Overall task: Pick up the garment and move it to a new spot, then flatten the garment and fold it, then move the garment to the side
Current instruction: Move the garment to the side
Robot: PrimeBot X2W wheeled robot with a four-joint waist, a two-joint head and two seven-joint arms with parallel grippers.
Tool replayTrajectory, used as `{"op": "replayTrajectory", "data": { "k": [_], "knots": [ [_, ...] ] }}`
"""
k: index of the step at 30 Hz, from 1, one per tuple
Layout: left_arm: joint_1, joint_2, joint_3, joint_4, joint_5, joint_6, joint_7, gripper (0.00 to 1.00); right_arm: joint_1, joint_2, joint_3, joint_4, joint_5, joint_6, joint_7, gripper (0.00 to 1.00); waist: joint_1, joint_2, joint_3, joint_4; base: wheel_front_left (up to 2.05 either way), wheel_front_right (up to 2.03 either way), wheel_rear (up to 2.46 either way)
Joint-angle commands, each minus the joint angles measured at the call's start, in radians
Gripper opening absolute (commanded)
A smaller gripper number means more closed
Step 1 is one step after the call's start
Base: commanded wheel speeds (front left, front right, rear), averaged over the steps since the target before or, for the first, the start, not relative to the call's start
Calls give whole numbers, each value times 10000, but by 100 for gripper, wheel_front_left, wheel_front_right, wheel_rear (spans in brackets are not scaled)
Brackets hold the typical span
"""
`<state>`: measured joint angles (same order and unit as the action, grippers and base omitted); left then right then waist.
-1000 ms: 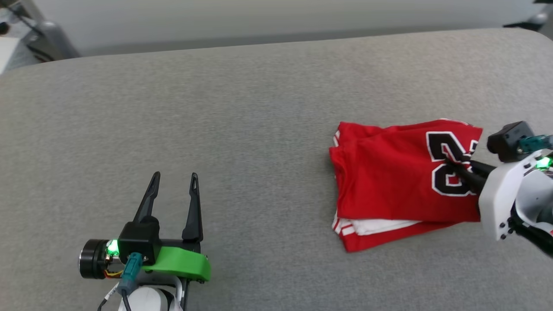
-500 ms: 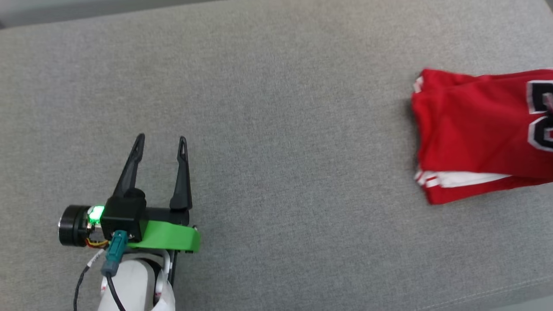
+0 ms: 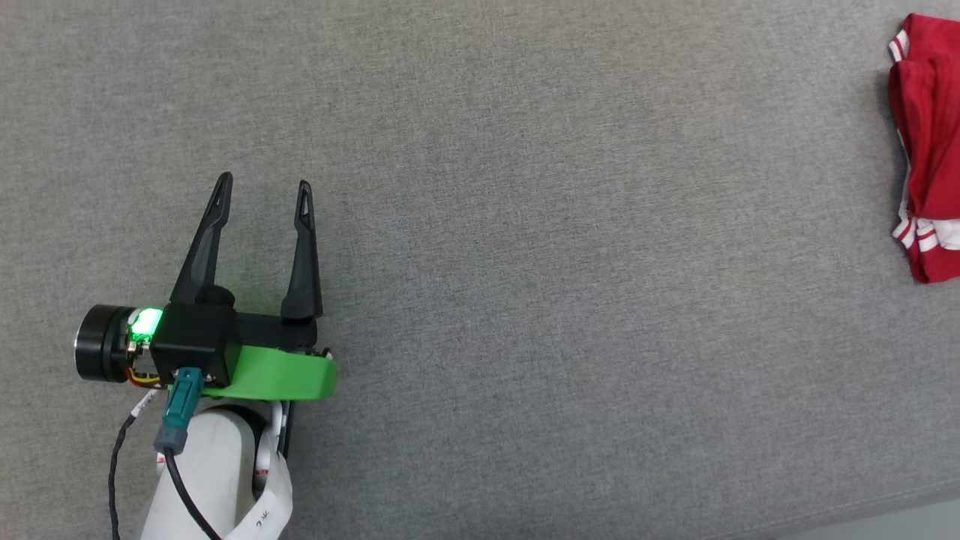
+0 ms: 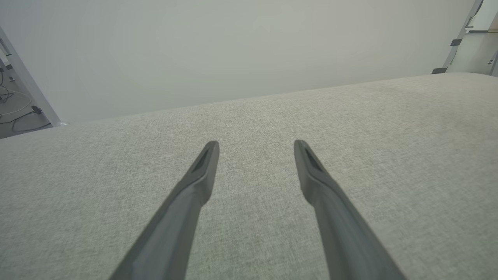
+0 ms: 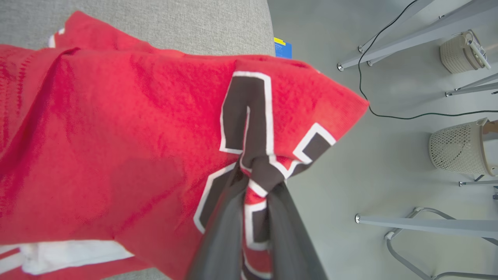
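The folded red garment (image 3: 928,150) lies at the far right edge of the head view on the grey cushion, its white-striped trim showing. In the right wrist view the garment (image 5: 116,136) is bunched around the black, white-outlined number, and my right gripper (image 5: 255,177) is shut on that fabric, part of which hangs past the cushion's edge over the floor. My left gripper (image 3: 264,184) rests at the lower left of the head view, open, with nothing between its fingers (image 4: 202,167), far from the garment.
The grey cushion surface (image 3: 525,262) spans the head view. Past the cushion's edge (image 5: 268,35) the right wrist view shows the floor with metal frame legs (image 5: 389,42), a black cable (image 5: 389,112), and two pale mesh baskets (image 5: 459,147).
The right gripper has pulled the garment to the picture's right edge and has left the frame. The left gripper stays open.
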<state>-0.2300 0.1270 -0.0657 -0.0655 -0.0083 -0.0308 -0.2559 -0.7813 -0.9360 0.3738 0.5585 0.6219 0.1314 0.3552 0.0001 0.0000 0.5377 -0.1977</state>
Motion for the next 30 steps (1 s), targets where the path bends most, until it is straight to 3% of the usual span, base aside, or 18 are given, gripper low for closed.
{"op": "replayTrajectory", "data": {
  "k": [1, 6, 8, 9, 14, 19, 25, 30],
  "knots": [
    [-194, 101, -9, -50, 91, 29, -59, 100, -247, 164, -104, 239, -190, -7, -122, 0, -1, 0, 186, 150, 0, 0, 0],
    [-195, 128, 3, -70, 67, 115, -59, 100, -553, 647, -335, 1021, -554, -7, -528, 0, -1, 0, 158, 221, 0, 0, 0],
    [-164, 124, 1, -41, 45, 144, -59, 100, -638, 768, -411, 1295, -773, -7, -751, 78, -1, 0, 59, 241, 0, 0, 0],
    [-137, 120, 3, -19, 31, 162, -59, 100, -679, 816, -466, 1442, -939, -7, -919, 100, -1, 0, -9, 246, 0, 0, 0],
    [-8, 39, -32, 157, -61, 216, -59, 100, -671, 892, -727, 1881, -1568, -7, -1760, 100, -1, 0, -543, 349, 0, 0, 0],
    [298, -83, -25, 329, -178, 294, -59, 100, -578, 1036, -1355, 1793, -2072, -7, -3273, 100, -1, 0, -1316, 547, 0, 0, 0],
    [787, -204, 82, 518, -334, 351, -59, 100, -178, 1574, -2507, 1187, -2342, -7, -5343, 100, -1, 0, -2170, 901, 0, 0, 0],
    [1109, -282, 172, 633, -425, 337, -59, 100, 441, 2332, -3357, 29, -2859, -7, -6050, 100, -1, 0, -2742, 1232, 0, 0, 0]
  ]
}}
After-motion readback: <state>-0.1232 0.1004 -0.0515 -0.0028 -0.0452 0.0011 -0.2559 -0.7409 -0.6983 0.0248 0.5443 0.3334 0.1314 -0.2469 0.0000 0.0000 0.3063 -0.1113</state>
